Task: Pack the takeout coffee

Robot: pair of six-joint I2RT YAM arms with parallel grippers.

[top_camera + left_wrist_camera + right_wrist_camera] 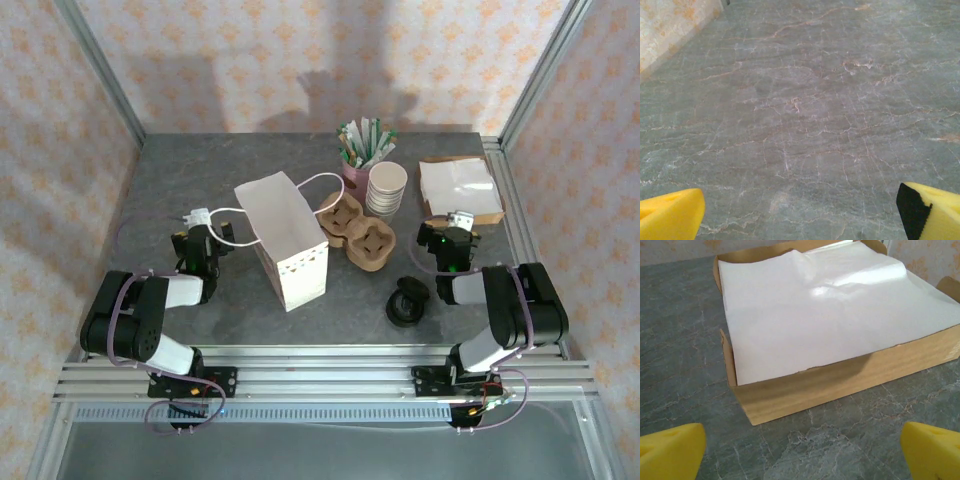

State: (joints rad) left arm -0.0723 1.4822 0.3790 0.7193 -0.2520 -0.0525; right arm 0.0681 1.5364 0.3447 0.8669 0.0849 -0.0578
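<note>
The black cup lids sit on the grey tabletop (pixel 200 170) on the near right, just in front of the brown cup carrier (pixel 358 232) and right of the white paper bag (pixel 285 240). The left pincer (pixel 800 212) hangs with its fingers wide apart over bare stone. The right pincer (pixel 800 455), also wide apart and empty, faces a cardboard tray (pixel 850 377) holding white paper (pixel 830 310).
</note>
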